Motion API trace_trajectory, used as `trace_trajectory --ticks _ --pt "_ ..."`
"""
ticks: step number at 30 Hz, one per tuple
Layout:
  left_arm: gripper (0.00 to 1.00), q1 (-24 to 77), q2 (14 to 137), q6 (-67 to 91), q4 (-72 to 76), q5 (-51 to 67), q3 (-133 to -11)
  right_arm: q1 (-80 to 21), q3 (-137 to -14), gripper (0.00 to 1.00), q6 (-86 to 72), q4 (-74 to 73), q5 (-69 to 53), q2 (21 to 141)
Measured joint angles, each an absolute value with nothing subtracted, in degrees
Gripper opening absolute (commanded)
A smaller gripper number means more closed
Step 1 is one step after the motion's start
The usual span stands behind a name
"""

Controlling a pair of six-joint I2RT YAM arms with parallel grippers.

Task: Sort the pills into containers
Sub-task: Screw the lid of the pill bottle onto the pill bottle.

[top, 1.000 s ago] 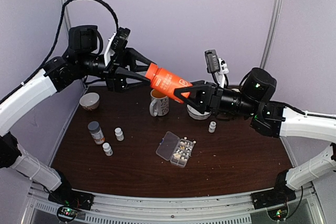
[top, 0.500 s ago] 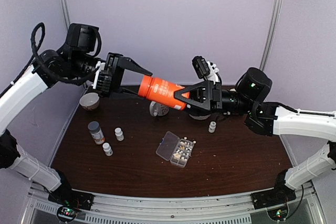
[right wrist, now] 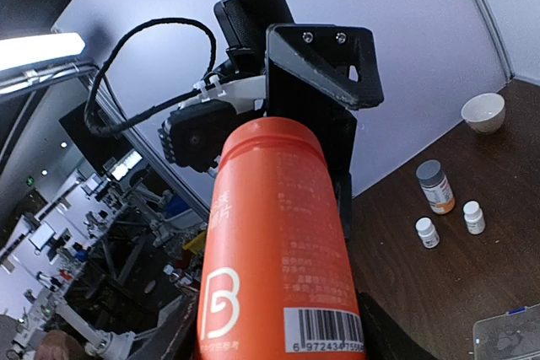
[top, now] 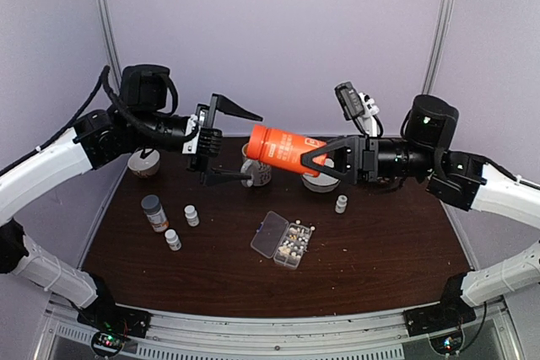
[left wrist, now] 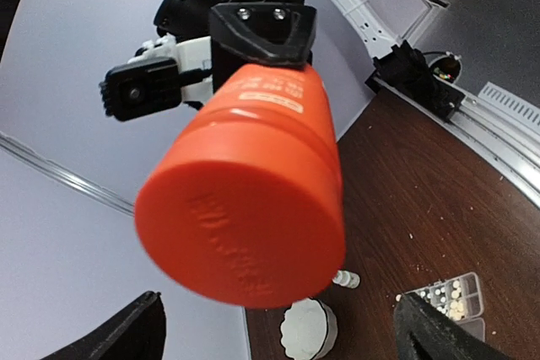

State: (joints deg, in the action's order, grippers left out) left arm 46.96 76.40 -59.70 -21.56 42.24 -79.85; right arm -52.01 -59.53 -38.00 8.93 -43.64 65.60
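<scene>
Organizer [top: 268, 234], pills [top: 295, 242] inside: on worktop [top: 388, 242], 6 o'clock from both grippers, well apart. Right gripper [top: 314, 158] grasps orange bottle [top: 283, 147] aloft. Left gripper [top: 250, 146] released at the cap.

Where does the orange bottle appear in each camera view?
Top external: orange bottle at centre, held sideways in the right gripper.
Left wrist: fills the centre, cap toward the lens.
Right wrist: lower centre, barcode showing.
Shared landmark: organizer box, below the bottle in top external, bottom right in both wrist views.
</scene>
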Motion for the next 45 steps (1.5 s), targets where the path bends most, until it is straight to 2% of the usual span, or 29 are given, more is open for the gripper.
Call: trace_trajectory --ticks 5,12,20,25,33,45 --pt "0.98 46.9 71.0 -44.2 -11.5 42.3 -73.0 -52.1 -58.9 0.00 -21.9 -0.5 -37.2 58.6" --pt "0.97 46.9 71.2 -14.5 -9.5 38.9 -77.8 -52.4 -48.3 0.00 3.9 4.2 -25.5 47.3" --pt "0.96 46.9 74.7 20.2 -11.9 39.9 -84.9 -55.9 -46.6 0.00 28.5 8.4 -14.3 48.5" --pt "0.98 46.9 76.7 36.6 -12.0 42.6 -84.1 -60.2 -46.6 0.00 40.1 11.7 -9.2 49.5" --pt "0.98 46.9 77.2 47.8 -12.1 46.6 -83.4 -63.3 -47.5 0.00 47.8 13.2 -6.4 54.5" --pt "0.98 46.9 77.5 48.5 -17.6 46.9 -83.4 -64.6 -48.8 0.00 49.3 15.2 -5.9 56.4"
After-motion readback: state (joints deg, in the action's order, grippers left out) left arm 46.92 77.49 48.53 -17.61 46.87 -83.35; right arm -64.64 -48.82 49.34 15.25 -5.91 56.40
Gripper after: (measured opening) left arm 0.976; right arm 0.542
